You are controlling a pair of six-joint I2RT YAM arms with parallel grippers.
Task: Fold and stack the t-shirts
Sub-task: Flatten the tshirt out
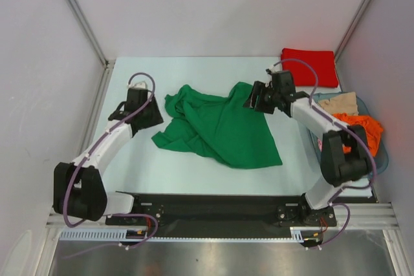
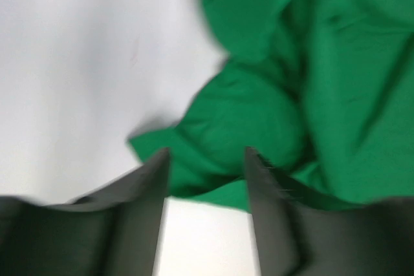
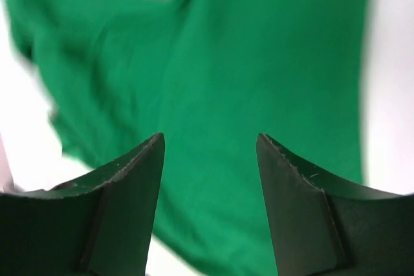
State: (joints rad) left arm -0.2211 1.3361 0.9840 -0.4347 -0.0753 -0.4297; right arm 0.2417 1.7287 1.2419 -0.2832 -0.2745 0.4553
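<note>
A bright green t-shirt (image 1: 220, 126) lies crumpled in the middle of the table. It also shows in the left wrist view (image 2: 304, 88) and the right wrist view (image 3: 259, 75). My left gripper (image 1: 154, 116) is open and empty at the shirt's left edge, with a corner of cloth between and beyond its fingers (image 2: 145, 198). My right gripper (image 1: 253, 100) is open and empty above the shirt's upper right part. A folded red t-shirt (image 1: 310, 66) lies at the back right.
A blue basket (image 1: 383, 153) at the right edge holds an orange garment (image 1: 359, 127) and a beige garment (image 1: 339, 103). White walls enclose the table on the left, back and right. A black rail runs along the near edge.
</note>
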